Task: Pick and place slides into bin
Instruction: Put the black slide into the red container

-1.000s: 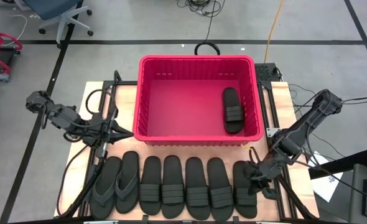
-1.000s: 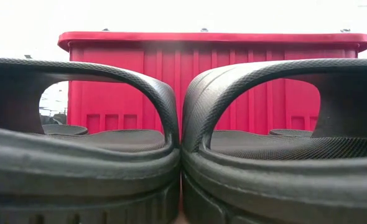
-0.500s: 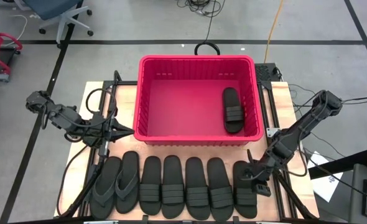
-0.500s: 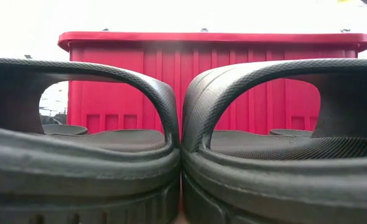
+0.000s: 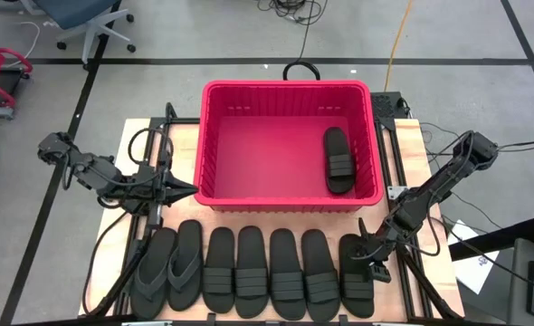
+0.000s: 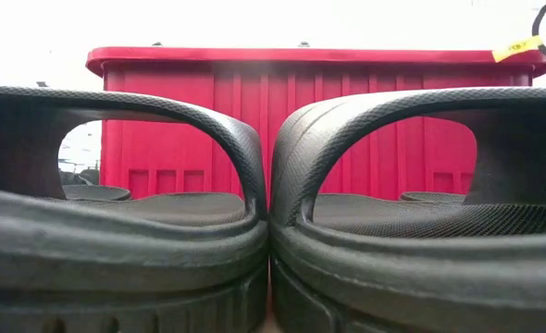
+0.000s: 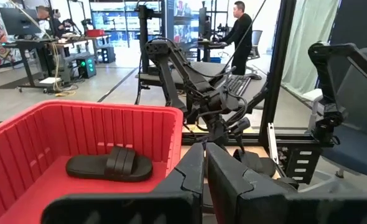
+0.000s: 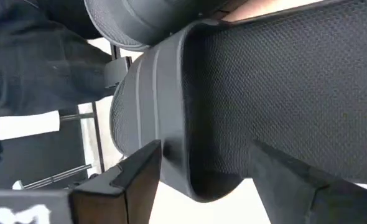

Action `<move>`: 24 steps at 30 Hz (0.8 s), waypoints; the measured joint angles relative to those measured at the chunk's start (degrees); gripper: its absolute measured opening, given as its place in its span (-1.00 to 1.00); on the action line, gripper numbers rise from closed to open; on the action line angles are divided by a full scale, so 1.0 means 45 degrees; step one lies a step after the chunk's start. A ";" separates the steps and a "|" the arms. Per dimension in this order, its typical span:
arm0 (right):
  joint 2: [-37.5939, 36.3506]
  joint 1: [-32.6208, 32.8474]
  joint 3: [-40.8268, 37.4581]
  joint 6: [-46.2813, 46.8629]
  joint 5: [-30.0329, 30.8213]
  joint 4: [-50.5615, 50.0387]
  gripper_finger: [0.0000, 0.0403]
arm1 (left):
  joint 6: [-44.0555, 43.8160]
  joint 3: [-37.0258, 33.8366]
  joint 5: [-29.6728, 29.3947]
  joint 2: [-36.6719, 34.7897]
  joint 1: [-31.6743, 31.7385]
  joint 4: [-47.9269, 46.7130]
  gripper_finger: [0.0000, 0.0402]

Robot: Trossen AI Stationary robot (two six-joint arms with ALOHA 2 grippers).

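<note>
The table [image 5: 131, 136] carries the bin [image 5: 286, 87] at its far middle, a red basket with ribbed walls, seen in the low view as a red wall [image 6: 347, 120] behind the nearest sandals. One slide [image 5: 338, 159] lies flat inside the bin against its right wall, lengthwise; the left wrist view shows it on the red floor [image 7: 109, 166] near the far wall.

Seven more slides sit in a row along the table's near edge, side by side and touching or nearly so. The two at the left end are flip-flops [image 5: 169, 265] with thong straps; the other five have broad ribbed bands, among them the middle pair [image 5: 269, 272] (the same two fill the low view, strap arches meeting at the centre [image 6: 269, 176]).

The right gripper [image 5: 370, 254] is down at the right end of the row, over the middle of the last slide [image 5: 356, 282]. In its wrist view the two fingers [image 8: 140, 174] stand apart, straddling the textured rim of that slide [image 8: 264, 93], not clamped on it.

The left gripper [image 5: 178, 189] waits beside the bin's left near corner, above the table, its fingers [image 7: 193, 174] drawn together with nothing between them.
</note>
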 joint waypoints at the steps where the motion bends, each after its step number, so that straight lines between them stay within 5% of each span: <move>1: 0.0000 0.0000 -0.0138 -0.0093 -0.0005 0.0307 0.09 | 0.0000 0.0000 0.0002 0.0078 0.0000 0.0016 -0.91; 10: 0.0000 0.0000 -0.1504 -0.0018 0.0003 0.3918 -0.10 | -0.0039 0.0000 0.0003 0.0520 0.0000 0.0041 -0.91; 19: 0.0000 0.0005 -0.1595 0.0061 -0.0791 0.4718 -0.92 | -0.0170 0.0000 -0.0220 0.0506 0.0000 0.0055 -0.91; 24: 0.0000 0.0017 -0.1481 0.0645 -0.1851 0.5432 -0.97 | -0.0124 0.0000 -0.0225 0.0506 0.0000 0.0050 -0.91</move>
